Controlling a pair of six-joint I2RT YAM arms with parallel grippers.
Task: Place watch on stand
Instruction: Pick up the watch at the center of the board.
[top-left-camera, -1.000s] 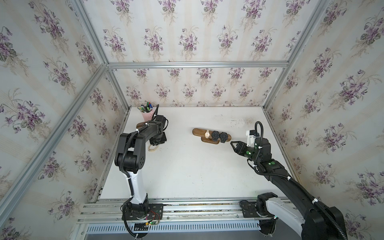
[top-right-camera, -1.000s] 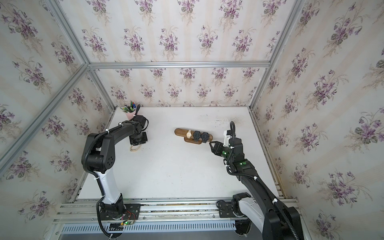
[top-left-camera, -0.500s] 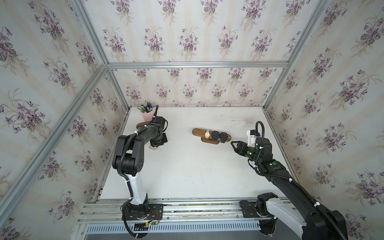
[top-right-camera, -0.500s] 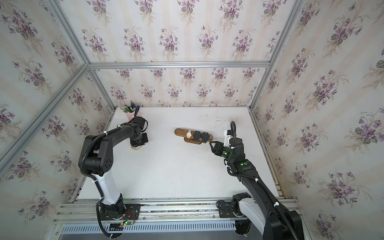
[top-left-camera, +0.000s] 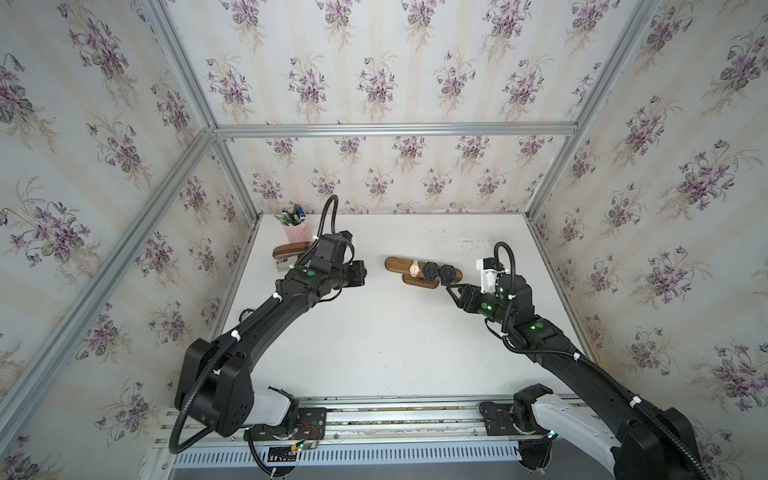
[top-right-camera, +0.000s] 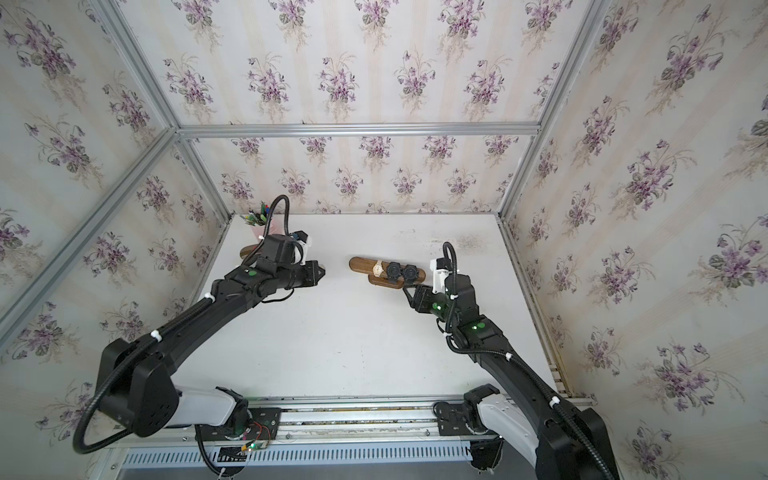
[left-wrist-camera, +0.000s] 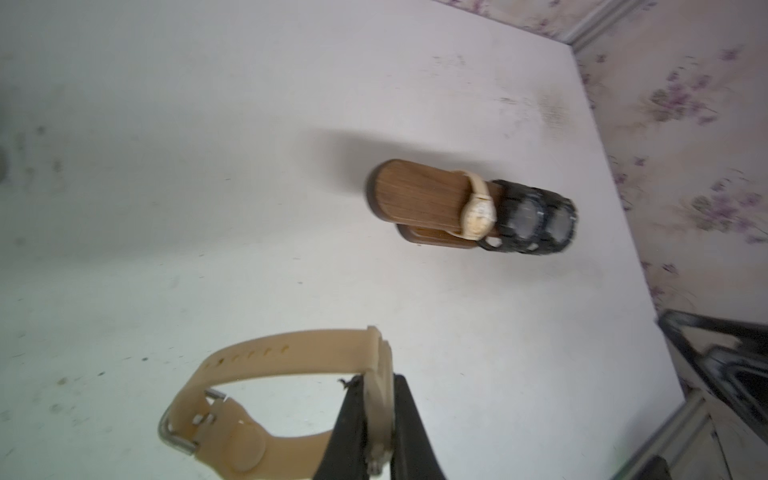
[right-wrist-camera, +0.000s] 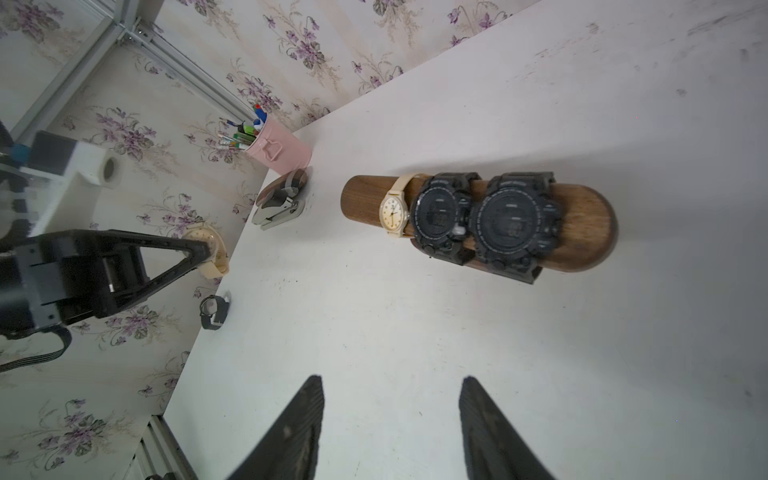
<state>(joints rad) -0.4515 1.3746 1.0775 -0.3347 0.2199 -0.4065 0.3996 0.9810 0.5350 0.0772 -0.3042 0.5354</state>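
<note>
My left gripper is shut on a beige watch, gripping its case edge-on, with the buckled strap looped out to one side. It hangs above the table, left of the stand, in both top views. The dark wooden stand carries a cream watch and two black watches; its left end is bare. My right gripper is open and empty, above the table by the stand's right end.
A pink pen cup and a brown-topped stapler sit at the back left corner. A small black watch lies on the table near the left wall, below my left arm. Walls close in the table on three sides.
My left gripper has shut on the beige watch, lifted it off the table near the left wall and carried it right toward the stand. The right arm has moved slightly left, toward the stand.
</note>
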